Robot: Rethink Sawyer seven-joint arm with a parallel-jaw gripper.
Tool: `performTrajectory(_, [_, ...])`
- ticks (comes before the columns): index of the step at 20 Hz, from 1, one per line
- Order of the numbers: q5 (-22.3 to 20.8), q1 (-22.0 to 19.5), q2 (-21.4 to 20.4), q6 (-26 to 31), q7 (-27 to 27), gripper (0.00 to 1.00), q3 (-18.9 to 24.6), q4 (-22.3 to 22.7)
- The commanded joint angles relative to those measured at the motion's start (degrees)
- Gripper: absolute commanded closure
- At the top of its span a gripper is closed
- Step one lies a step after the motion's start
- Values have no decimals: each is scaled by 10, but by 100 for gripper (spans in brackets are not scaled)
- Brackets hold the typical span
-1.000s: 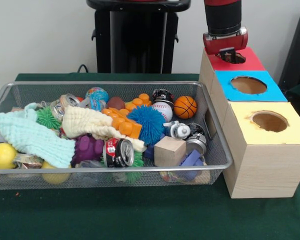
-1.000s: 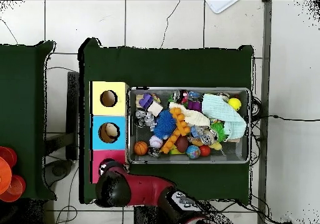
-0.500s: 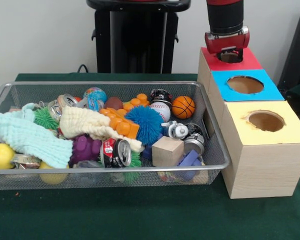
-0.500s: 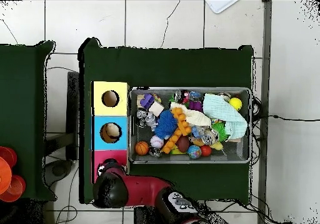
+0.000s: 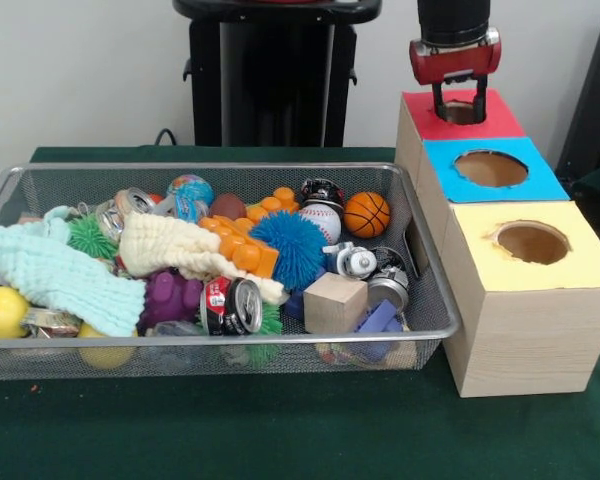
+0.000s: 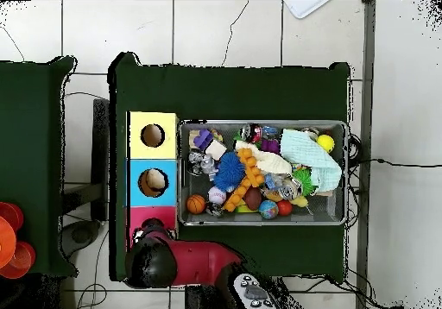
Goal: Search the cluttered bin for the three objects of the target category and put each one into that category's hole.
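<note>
While hovering at upper right over the red hole (image 5: 461, 112) | gripper (image 5: 459, 108) spread, empty, likely for a drop | bin (image 5: 432, 322) at left remains cluttered.

bin (image 5: 220, 175): fine metal wire mesh, shiny rim | table (image 5: 280, 430): matt green cloth | boxes (image 5: 520, 340): pale wood grain, matt coloured tops | block (image 5: 338, 300): bare smooth wood | can (image 5: 238, 305): glossy metal | cloths (image 5: 60, 275): soft, nubbly | blue ball (image 5: 292, 245): spiky rubber
</note>
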Motion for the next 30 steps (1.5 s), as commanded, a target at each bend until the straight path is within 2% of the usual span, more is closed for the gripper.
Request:
performTrajectory(1, [17, -35, -81, 115, 66, 0, 8, -17])
performTrajectory(3, [25, -40, -110, 142, 65, 0, 15, -13])
performTrajectory(5, [27, -44, -121, 152, 64, 0, 19, -12])
performTrajectory(10, [1, -26, -146, 197, 40, 0, -19, -53])
performTrajectory(16, [-21, -21, -148, 215, 21, 0, -29, -79])
performTrajectory(18, [-19, -27, -146, 196, 26, 0, -21, -75])
performTrajectory(19, [-11, -32, -143, 205, 35, 100, -16, -71])
performTrajectory(23, [-30, -12, -140, 194, 44, 100, -38, -88])
performTrajectory(30, [-40, -13, -141, 195, 38, 100, -35, -92])
